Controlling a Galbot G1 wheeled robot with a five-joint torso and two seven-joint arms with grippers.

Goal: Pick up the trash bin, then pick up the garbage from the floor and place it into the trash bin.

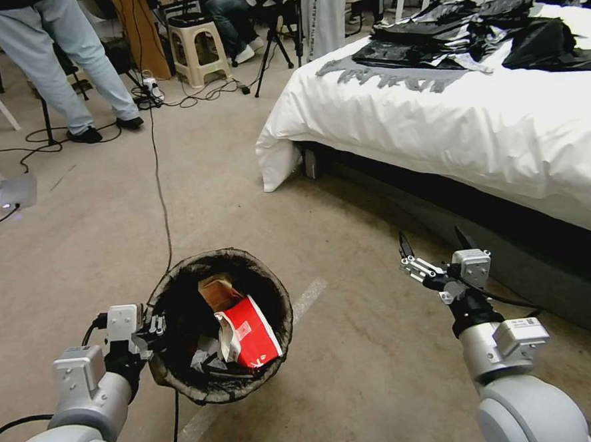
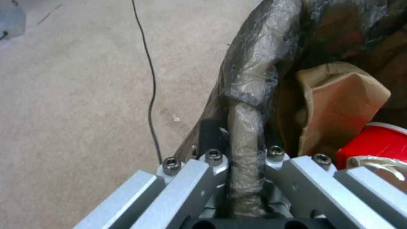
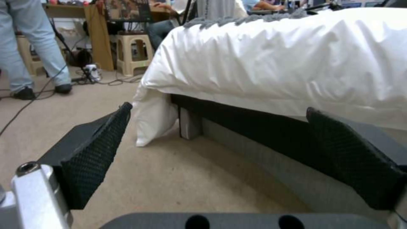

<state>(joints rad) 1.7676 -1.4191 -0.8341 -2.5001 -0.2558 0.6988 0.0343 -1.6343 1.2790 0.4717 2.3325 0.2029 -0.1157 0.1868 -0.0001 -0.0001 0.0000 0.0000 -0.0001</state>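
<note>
- The left gripper (image 1: 156,326) sits at the lower left of the head view, its fingers clamped on the near-left rim of the trash bin (image 1: 178,268).
- In the left wrist view the left gripper (image 2: 246,165) pinches the bag-wrapped rim of the trash bin (image 2: 254,73) between its two fingers, one on the outside wall, the other inside.
- The bin hangs off the beige floor (image 1: 77,248), tilted so that its mouth faces up toward the head camera; its dark liner is folded over the rim.
- Inside the bin lies garbage: a brown paper bag (image 1: 216,292) near the top, a red-and-white carton (image 1: 249,330) just beside it to the right, and crumpled grey-white scraps (image 1: 207,356) under them.
- From the left wrist the brown paper bag (image 2: 339,105) and the red-and-white carton (image 2: 377,143) show close behind the rim.
- A thin black cable (image 1: 160,189) runs along the floor and passes behind the bin.
- The right gripper (image 1: 436,242) hovers above the floor to the right of the bin, well apart from it, with its fingers spread wide and nothing between them.
- From the right wrist, the right gripper (image 3: 220,156) points at the side of the bed (image 3: 275,63), whose white cover hangs over a dark base.
</note>
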